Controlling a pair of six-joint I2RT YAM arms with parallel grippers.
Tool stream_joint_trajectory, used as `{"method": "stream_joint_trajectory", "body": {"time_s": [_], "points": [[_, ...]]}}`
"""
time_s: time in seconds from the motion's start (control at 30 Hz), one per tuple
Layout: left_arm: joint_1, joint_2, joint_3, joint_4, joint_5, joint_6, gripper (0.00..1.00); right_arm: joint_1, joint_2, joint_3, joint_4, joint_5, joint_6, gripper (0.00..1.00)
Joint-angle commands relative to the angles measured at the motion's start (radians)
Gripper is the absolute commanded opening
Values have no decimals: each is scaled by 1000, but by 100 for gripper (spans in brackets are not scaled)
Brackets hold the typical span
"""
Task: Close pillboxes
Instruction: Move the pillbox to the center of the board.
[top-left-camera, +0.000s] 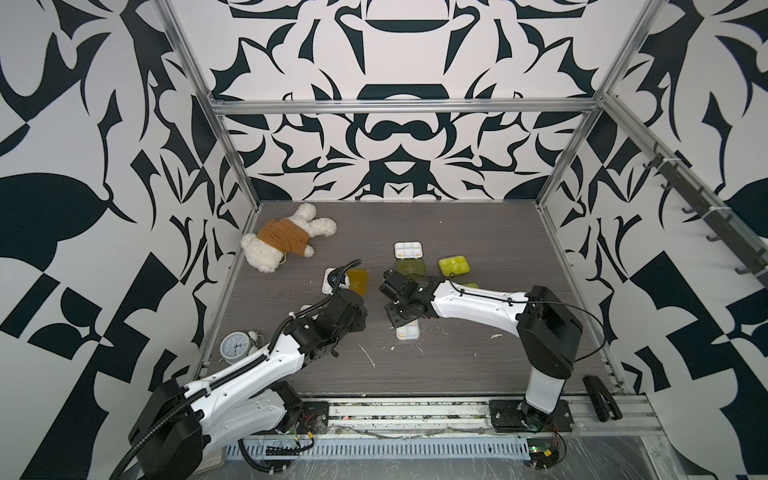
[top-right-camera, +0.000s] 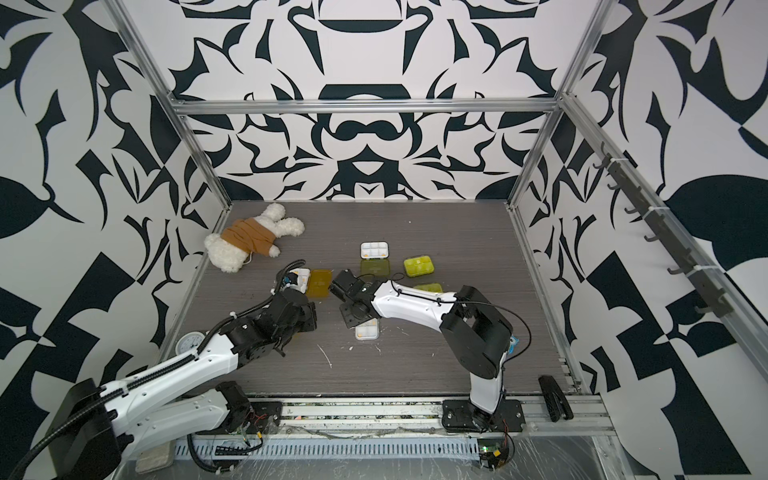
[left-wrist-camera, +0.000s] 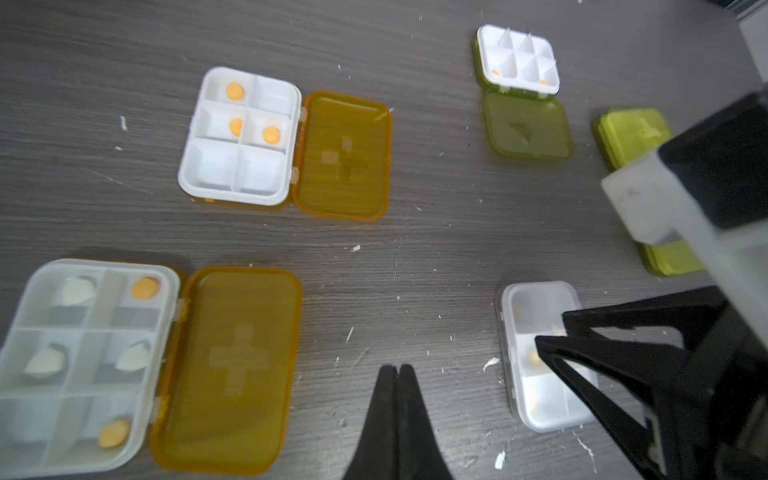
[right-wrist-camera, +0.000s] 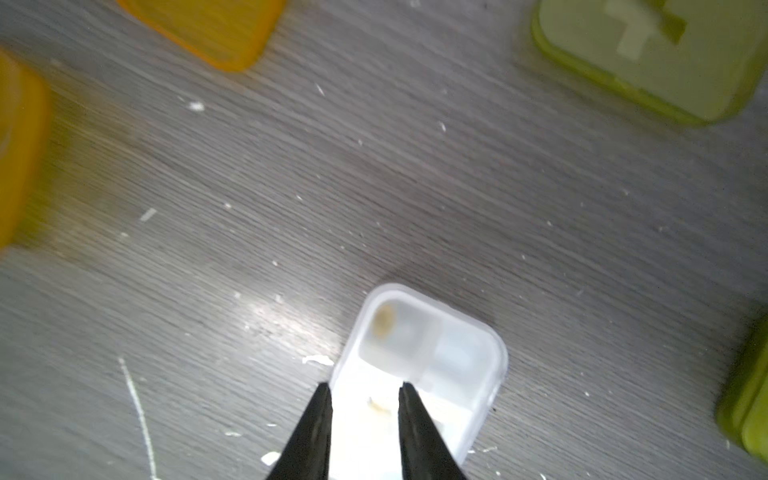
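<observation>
In the left wrist view two amber pillboxes lie open, one tray (left-wrist-camera: 241, 137) with its lid (left-wrist-camera: 345, 156) flat beside it, the other (left-wrist-camera: 83, 365) nearer. A yellow-green pillbox (left-wrist-camera: 517, 58) also lies open, and two more yellow-green ones (left-wrist-camera: 631, 133) (left-wrist-camera: 669, 259) have their lids down. My left gripper (left-wrist-camera: 397, 368) is shut and empty above bare table, between the near amber pillbox and the clear pillbox (left-wrist-camera: 536, 316). My right gripper (right-wrist-camera: 365, 388) hangs over that clear pillbox (right-wrist-camera: 436, 345), whose lid looks down, with its jaws slightly apart and nothing between them.
A white plush rabbit (top-left-camera: 286, 243) lies at the back left. A round white clock (top-left-camera: 235, 345) stands by the left arm. A blue owl toy (top-right-camera: 514, 344) peeks out behind the right arm. Metal frame posts (top-left-camera: 232, 166) bound the table (top-left-camera: 478, 232). White crumbs litter the surface.
</observation>
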Motion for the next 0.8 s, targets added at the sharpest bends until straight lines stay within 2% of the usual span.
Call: {"method": "stream_joint_trajectory", "body": {"time_s": [0.0, 0.17, 0.33, 0.77], "points": [[11, -86, 38, -81, -69, 9, 17, 30, 18, 47, -9, -38, 9, 31], [18, -180, 40, -102, -110, 27, 33, 75, 77, 50, 25, -85, 35, 31], [23, -173, 47, -96, -109, 35, 35, 107, 118, 45, 28, -92, 44, 30], [23, -83, 55, -31, -66, 45, 35, 104, 10, -90, -32, -23, 43, 29]]}}
